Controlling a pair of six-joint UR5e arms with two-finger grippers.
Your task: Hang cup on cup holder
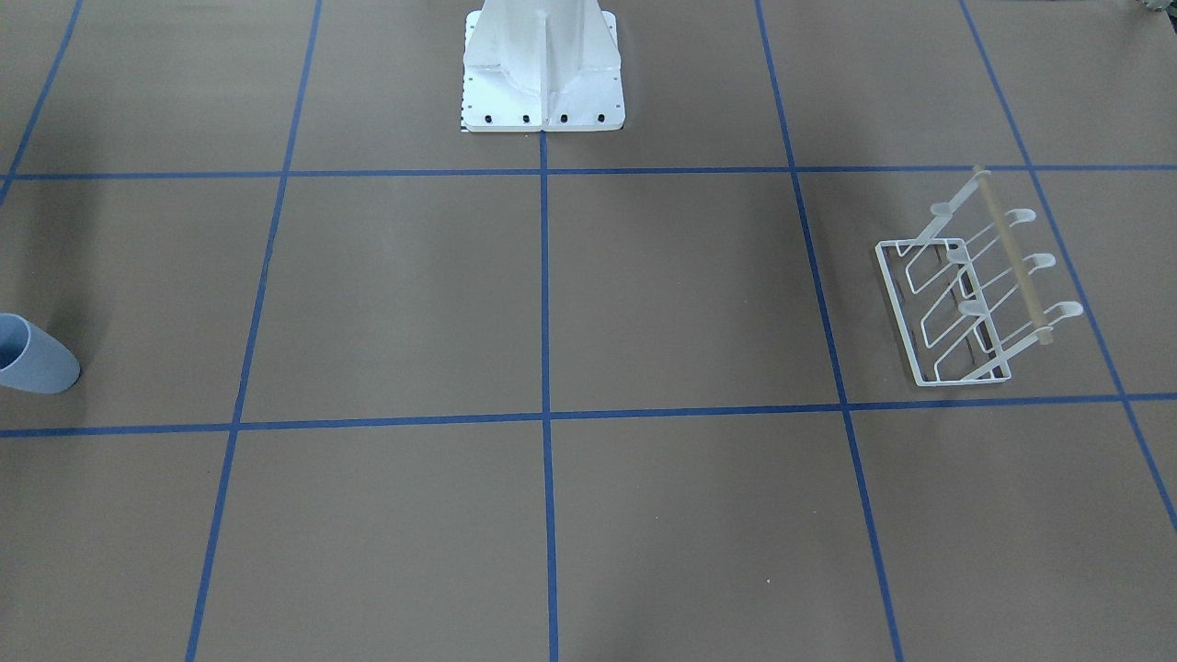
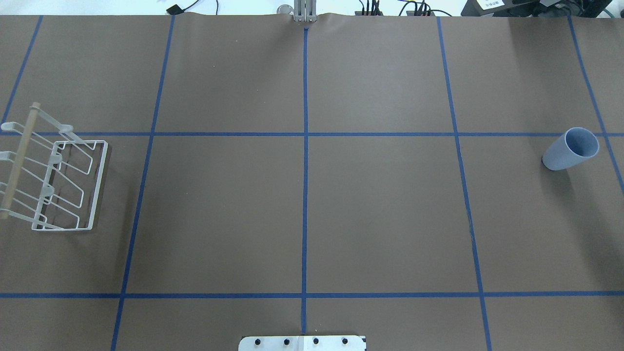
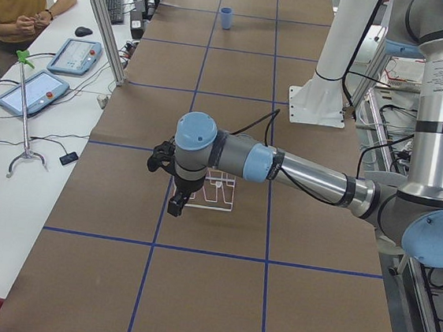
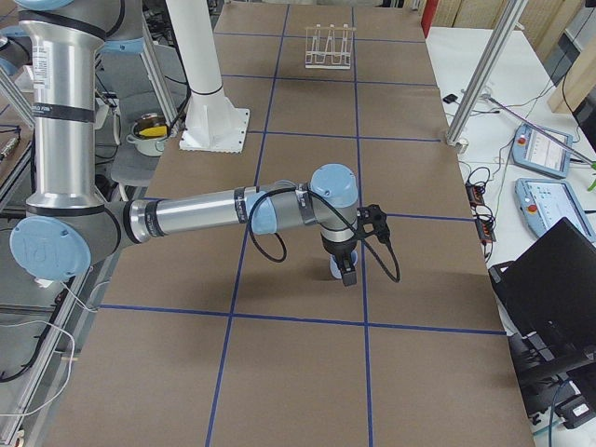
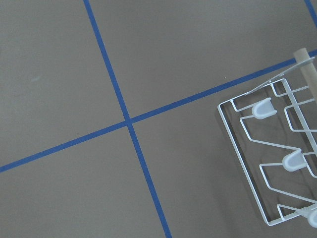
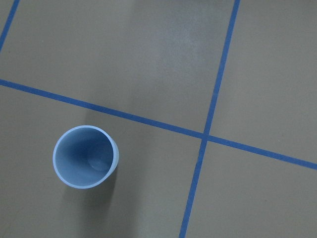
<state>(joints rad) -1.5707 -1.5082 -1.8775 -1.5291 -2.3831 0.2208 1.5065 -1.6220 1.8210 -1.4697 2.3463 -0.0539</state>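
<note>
The left gripper (image 3: 176,203) and right gripper (image 4: 345,272) cannot be judged open or closed; cup (image 2: 569,149) and cup holder (image 2: 100,185) are set at opposite desk edges.

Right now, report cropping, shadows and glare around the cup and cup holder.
Front-facing view: the cup is cut by the left edge. Overhead view: the cup holder is cropped at the left edge, soft shadow beneath. Right wrist view: cup sharp, pale sheen on the table at top.

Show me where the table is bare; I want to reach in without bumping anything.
Bare: the whole middle of the table, between the cup holder at the robot's left end and the cup at its right end. Crowded only at those ends, where the left arm and right arm reach out.
</note>
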